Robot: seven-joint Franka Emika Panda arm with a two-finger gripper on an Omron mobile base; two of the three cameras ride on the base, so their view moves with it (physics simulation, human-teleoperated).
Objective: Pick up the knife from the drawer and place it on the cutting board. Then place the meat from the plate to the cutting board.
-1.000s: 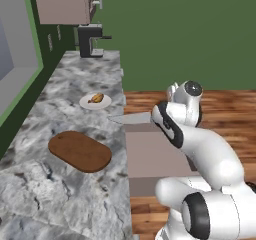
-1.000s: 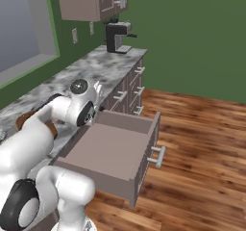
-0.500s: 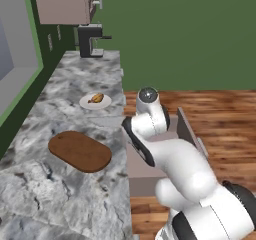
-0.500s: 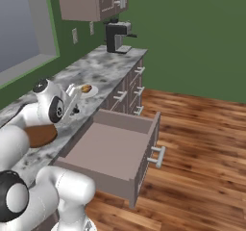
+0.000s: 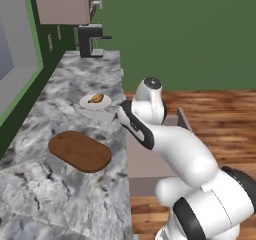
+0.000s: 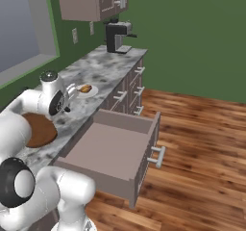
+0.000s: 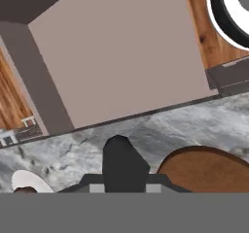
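Gripper (image 7: 121, 171) closed on a dark handle, likely the knife (image 7: 120, 160), above the marble counter (image 5: 95, 184). Cutting board (image 5: 80, 150) on the counter near the front, bare. Meat (image 5: 97, 98) on the plate (image 5: 86, 104) beyond it. Drawer (image 6: 113, 150) pulled open.

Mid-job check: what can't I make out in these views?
Gripper: hand view, its tips show at the bottom, with a dark handle between them; left base view, the wrist hides it.
Knife: maybe the pale sliver beside the plate, left base view, too blurred to confirm.
Drawer: left base view, arm hides the inside.
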